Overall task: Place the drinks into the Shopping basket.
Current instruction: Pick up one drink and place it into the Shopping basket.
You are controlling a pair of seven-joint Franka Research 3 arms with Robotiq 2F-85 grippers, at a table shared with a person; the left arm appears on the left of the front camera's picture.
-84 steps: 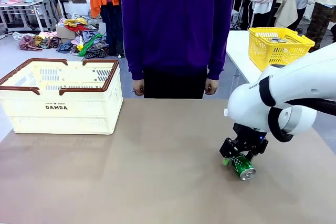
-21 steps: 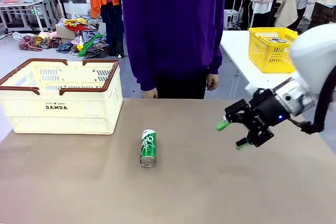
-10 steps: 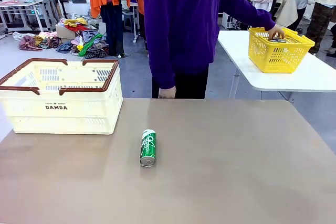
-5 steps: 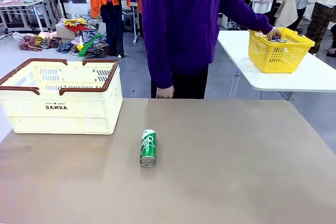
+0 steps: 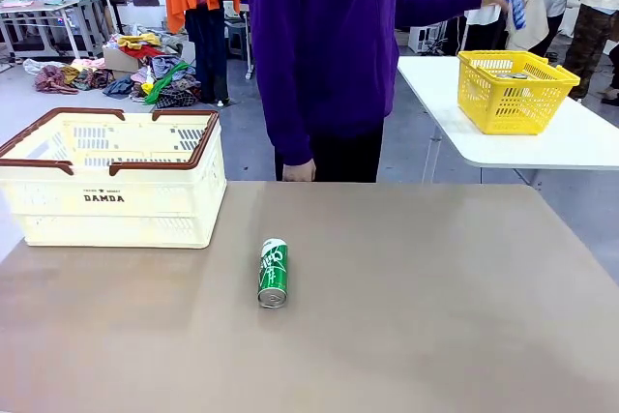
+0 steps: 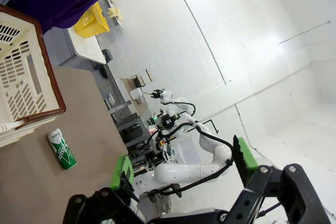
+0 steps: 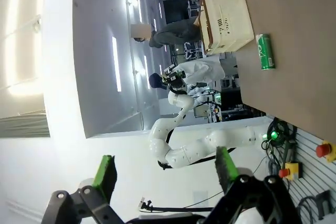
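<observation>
Green can [image 5: 274, 273]: slim aluminium cylinder

"DAMDA" printed on the Shopping basket [image 5: 116, 197] side, can lettering unreadable

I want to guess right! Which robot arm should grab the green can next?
Probably the left: the green can lies left of centre, close to the Shopping basket on that side.
</observation>
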